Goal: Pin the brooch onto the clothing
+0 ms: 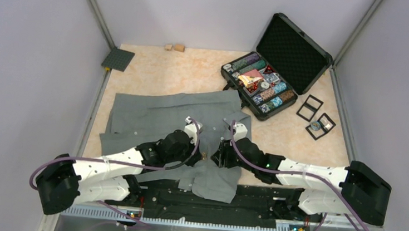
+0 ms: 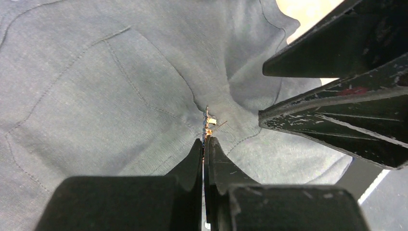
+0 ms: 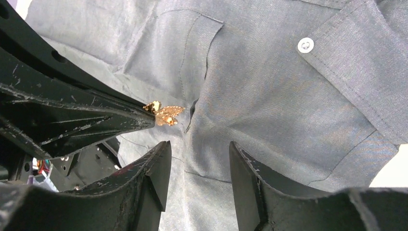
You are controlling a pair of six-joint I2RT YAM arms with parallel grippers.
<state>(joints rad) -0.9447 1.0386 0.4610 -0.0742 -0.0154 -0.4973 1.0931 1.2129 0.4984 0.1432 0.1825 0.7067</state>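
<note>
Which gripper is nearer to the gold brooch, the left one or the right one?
Left. The left gripper has its jaws shut on the brooch, at a crease in the shirt. The right gripper stands open just beside it, not touching it.

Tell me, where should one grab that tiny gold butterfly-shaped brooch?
Probably pinch the gold butterfly-shaped brooch across its flat faces at the near end, coming from the side away from the grey fabric shirt, as the left gripper does; it is thin, so a flat pinch steadies it.
</note>
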